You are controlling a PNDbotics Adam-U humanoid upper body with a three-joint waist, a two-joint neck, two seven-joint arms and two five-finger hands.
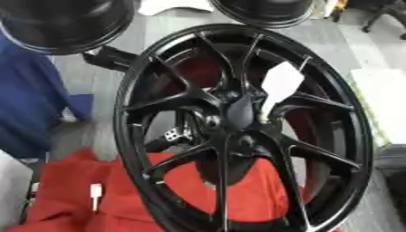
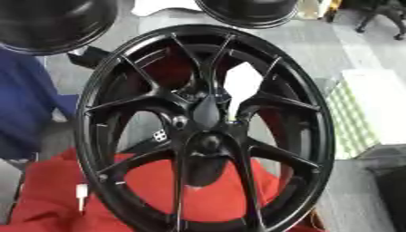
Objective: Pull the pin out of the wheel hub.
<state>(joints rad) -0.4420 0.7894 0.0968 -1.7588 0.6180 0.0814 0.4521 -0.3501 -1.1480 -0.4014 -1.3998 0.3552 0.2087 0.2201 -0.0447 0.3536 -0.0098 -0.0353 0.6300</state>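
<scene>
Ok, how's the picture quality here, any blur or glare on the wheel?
Left eye view: soft all over, the glossy black spoked wheel smeared at the hub, pale glare streaks on its rim. Right eye view: similarly soft, but a white pin shows at the hub; the red cloth underneath reads clearly.

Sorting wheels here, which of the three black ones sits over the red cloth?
The big spoked wheel in the middle; the other two lie at the far edge.

The large glossy black spoked alloy wheel (image 1: pixel 238 131) is running off the bottom edge, a small white pin visible beside it; 2 black rims (image 1: pixel 67 22) are getting cropped above.
</scene>
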